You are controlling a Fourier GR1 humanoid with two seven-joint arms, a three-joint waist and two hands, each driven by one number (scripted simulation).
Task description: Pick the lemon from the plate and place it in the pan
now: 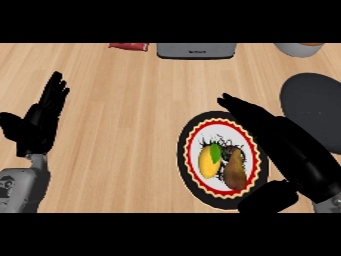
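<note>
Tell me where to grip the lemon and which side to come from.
Grip the lemon across its narrow middle, coming down from above with the right hand. It lies lengthwise on the plate; its left flank is bare, while a brown fruit lies against its right flank, so fingers probably fit best on the left, thumb wedged between.

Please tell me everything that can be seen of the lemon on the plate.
The lemon is a yellow oval with smooth-looking skin and a green leaf at its far end. It lies lengthwise on the white centre of the plate, in the left half. A brown pear-shaped fruit lies close against its right side. The open right hand is at the plate's right edge and does not touch the lemon.
</note>
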